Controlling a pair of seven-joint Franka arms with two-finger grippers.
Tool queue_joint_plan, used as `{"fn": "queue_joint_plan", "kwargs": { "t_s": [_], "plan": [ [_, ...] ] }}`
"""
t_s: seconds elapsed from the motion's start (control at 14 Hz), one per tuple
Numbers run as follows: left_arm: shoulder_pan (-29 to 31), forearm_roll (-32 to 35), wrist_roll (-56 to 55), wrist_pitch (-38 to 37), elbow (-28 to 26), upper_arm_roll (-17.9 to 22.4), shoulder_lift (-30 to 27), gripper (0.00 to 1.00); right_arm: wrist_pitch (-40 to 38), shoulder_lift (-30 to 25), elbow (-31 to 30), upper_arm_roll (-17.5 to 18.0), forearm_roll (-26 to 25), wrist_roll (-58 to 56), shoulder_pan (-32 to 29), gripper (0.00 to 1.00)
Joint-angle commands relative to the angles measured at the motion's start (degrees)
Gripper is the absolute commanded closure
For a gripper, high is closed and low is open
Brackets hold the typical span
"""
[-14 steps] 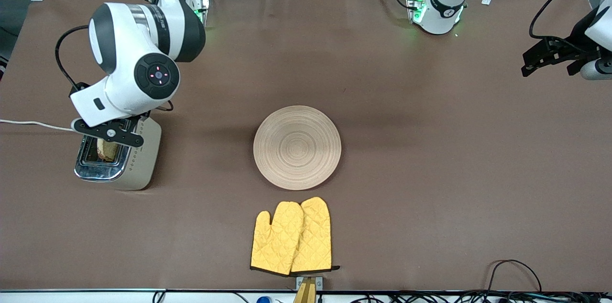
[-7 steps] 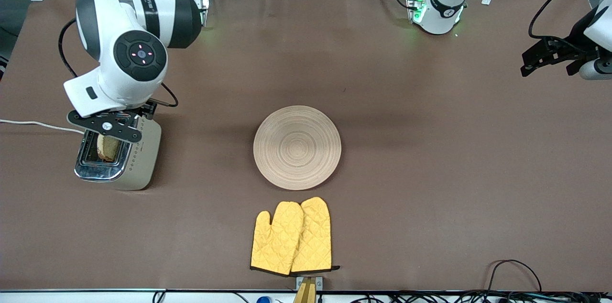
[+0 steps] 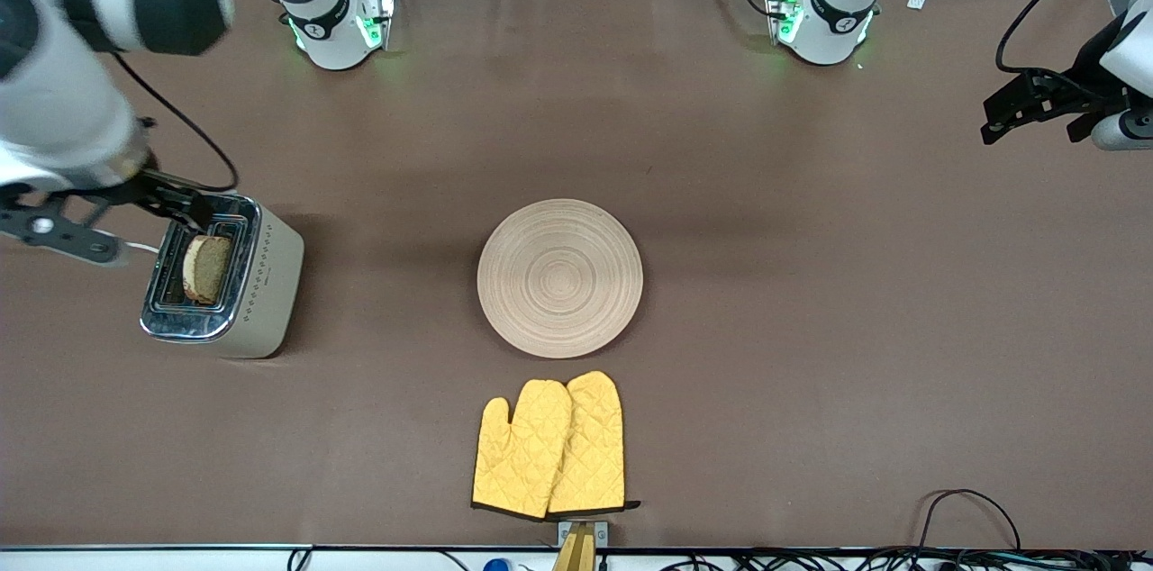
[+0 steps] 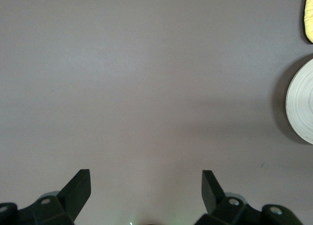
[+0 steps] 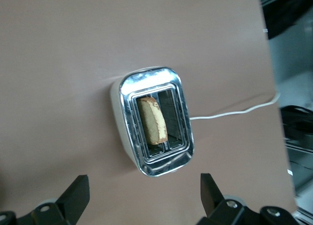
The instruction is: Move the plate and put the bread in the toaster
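Bread (image 3: pixel 206 267) stands in toaster (image 3: pixel 225 287) near the surface (image 3: pixel 811 301) edge. Plate (image 3: pixel 560 277) lies mid-surface; mitts (image 3: pixel 549 447) nearer. Right end effector (image 3: pixel 108 224) released beside toaster; left end effector (image 3: pixel 1036 112) released, waiting.

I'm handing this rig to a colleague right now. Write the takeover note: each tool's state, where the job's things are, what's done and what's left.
Right tool: open, empty, up in the air at the toaster's end of the table.
Left tool: open, empty, waiting over bare table at the left arm's end.
Bread: standing in a slot of the toaster, its top edge poking out.
Plate: empty, mid-table, with the yellow oven mitts nearer the front camera.
Done: bread is in the toaster.
Left: whether the plate is at its intended spot cannot be told; check that.
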Motion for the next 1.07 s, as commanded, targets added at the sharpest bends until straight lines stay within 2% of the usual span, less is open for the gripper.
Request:
{"fn": "queue_joint_plan", "kwargs": {
  "t_s": [0.0,0.21,0.36,0.57,0.78,1.0],
  "plan": [
    [0.26,-0.57,0.81,0.19,0.32,-0.05,0.05,0.0,2.64,-4.48,-3.14,2.47,5.46,-6.3,-6.73,0.0],
    [0.26,-0.57,0.81,0.19,0.32,0.04,0.05,0.0,6.93,-10.88,-9.45,2.38,11.52,-12.81,-10.78,0.0],
    [0.18,-0.57,0.81,0.19,0.32,-0.05,0.05,0.0,8.79,-14.59,-13.24,2.47,12.85,-17.9,-12.45,0.0],
    [0.18,-0.57,0.81,0.19,0.32,-0.05,0.05,0.0,8.1,-15.39,-13.08,2.03,18.21,-27.21,-16.41,0.0],
    [0.26,-0.57,0.81,0.19,0.4,0.04,0.05,0.0,6.43,-15.22,-11.77,-2.7,18.39,-29.0,-12.31,0.0],
    [0.26,-0.57,0.81,0.19,0.4,0.04,0.05,0.0,6.07,-14.69,-8.78,-3.33,18.57,-29.79,-11.76,0.0]
  ]
}}
